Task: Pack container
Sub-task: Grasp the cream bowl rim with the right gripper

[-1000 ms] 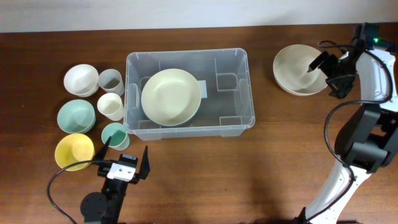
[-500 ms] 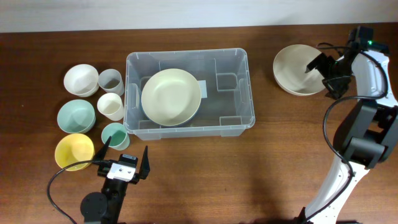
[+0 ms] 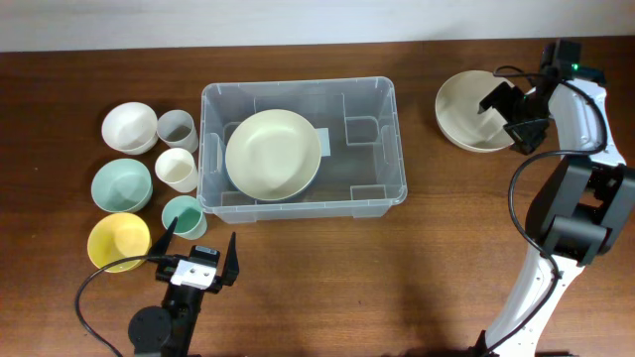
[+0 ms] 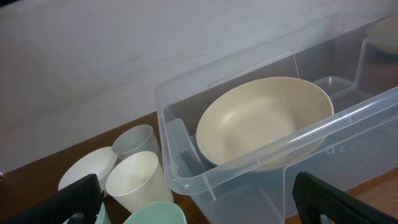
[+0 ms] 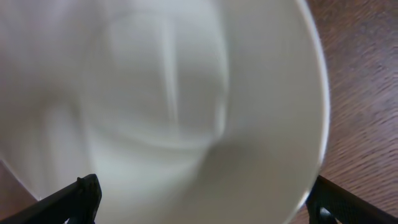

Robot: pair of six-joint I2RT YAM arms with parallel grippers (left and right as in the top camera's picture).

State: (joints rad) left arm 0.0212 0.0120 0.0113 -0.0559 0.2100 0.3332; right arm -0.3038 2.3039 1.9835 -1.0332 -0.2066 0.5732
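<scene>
Container sits mid-tabletop toward the far edge, holding one cream bowl. My right end effector hangs with fingers spread wide over a beige bowl near the far right corner. My left end effector waits, fingers apart, by the near edge toward the left.

Clear glossy plastic container; smooth matt cream bowl; wood-grain table
</scene>
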